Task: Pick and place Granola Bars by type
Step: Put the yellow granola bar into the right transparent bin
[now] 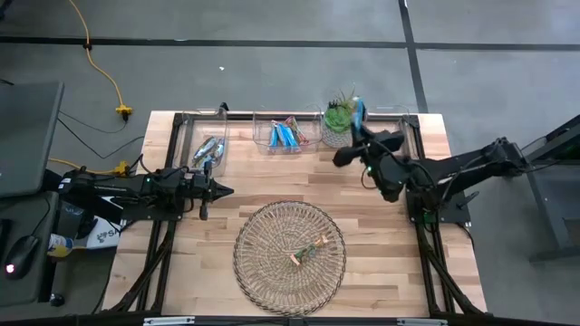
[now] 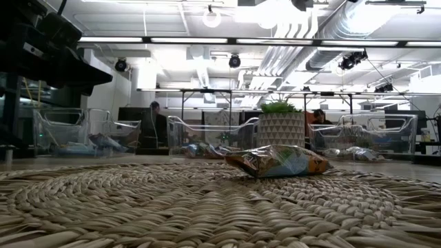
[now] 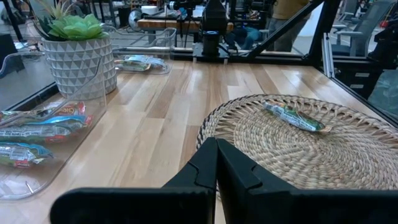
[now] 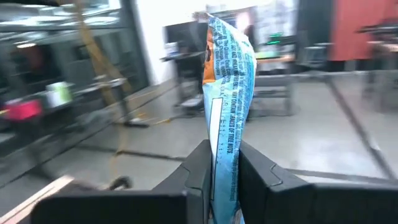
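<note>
My right gripper (image 1: 362, 138) hangs above the table's far right part, beside the small potted plant (image 1: 339, 118), shut on a blue-and-white granola bar (image 4: 227, 93). One green-and-orange bar (image 1: 310, 251) lies flat on the round woven basket (image 1: 272, 272); it shows also in the low view (image 2: 279, 162) and in the left wrist view (image 3: 292, 116). Blue bars lie in the middle clear tray (image 1: 285, 136), silvery ones in the left tray (image 1: 208, 149). My left gripper (image 1: 222, 191) waits shut at the table's left side, touching nothing. My right gripper pinches the blue-and-white bar by its near end (image 4: 225, 163) between the two fingers (image 4: 198, 167). The fingers reach about level toward the table's far edge and lie along the bar. The bar is lifted clear and sticks out past the fingertips (image 1: 359, 110).
A third clear tray (image 1: 408, 122) stands at the far right corner beside the plant. Black frame rails run along the table's edges. Bare wood lies between the basket and the trays (image 1: 299, 177). People sit in the room beyond the table.
</note>
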Available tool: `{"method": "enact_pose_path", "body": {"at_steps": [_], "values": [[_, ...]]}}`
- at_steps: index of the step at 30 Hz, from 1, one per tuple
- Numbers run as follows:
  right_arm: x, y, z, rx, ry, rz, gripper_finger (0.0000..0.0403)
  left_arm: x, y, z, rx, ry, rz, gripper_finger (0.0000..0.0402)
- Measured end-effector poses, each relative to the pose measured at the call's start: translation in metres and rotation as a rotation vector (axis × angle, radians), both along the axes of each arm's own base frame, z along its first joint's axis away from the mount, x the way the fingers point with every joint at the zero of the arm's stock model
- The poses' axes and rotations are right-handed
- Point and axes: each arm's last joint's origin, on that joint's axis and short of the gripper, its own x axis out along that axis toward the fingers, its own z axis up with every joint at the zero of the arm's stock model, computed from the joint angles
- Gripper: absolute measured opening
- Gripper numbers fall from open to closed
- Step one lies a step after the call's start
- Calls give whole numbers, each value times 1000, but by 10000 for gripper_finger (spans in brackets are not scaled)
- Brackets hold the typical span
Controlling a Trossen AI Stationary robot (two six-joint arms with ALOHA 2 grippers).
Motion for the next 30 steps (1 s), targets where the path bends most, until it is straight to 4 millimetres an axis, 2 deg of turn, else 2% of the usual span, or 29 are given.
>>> {"method": "enact_pose_path", "body": {"at_steps": [11,21,24,27,30], "values": [[-9,-36,0,-5,-4,-260,47,0,0,0,0,0,0,1],[-34,-68,0,15,51,-324,48,0,0,0,0,-1,0,1],[-47,-83,-11,114,20,-288,48,0,0,0,0,0,0,1],[-62,-102,-32,348,24,-254,48,0,0,0,0,-1,0,1],[-70,-116,-55,541,113,-258,48,0,0,0,0,0,0,1]]}}
